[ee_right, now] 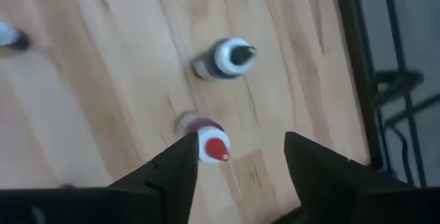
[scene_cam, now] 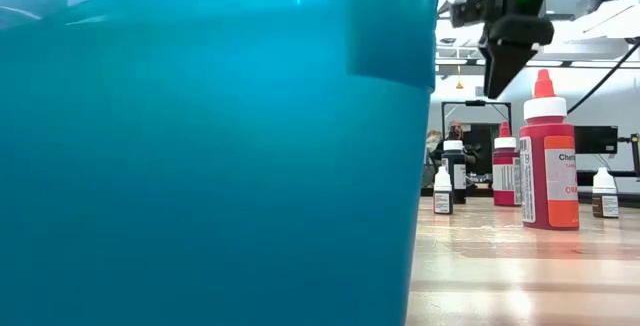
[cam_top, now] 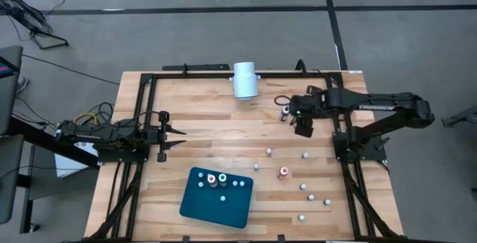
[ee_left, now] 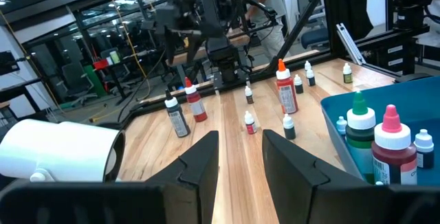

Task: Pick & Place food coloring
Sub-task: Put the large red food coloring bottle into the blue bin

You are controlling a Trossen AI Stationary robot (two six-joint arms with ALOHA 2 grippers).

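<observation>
The right gripper (ee_right: 237, 165) hangs with its fingers spread apart and empty above the wooden table (cam_top: 209, 116), near the large white cylinder (cam_top: 244, 80). Directly below it, a red-tipped food coloring bottle (ee_right: 206, 141) stands beside one finger, with a dark-tipped bottle (ee_right: 227, 58) just beyond. Other small bottles are scattered farther from the cylinder, several standing in the teal tray (cam_top: 197, 206); the left gripper (cam_top: 179, 138) waits beside that tray, fingers slightly parted, holding nothing.

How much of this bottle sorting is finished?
A few bottles already stand in the teal tray. The right gripper, open and empty, hovers over two bottles near the table's far edge. The left gripper waits. Roughly nine bottles remain on the wood.
</observation>
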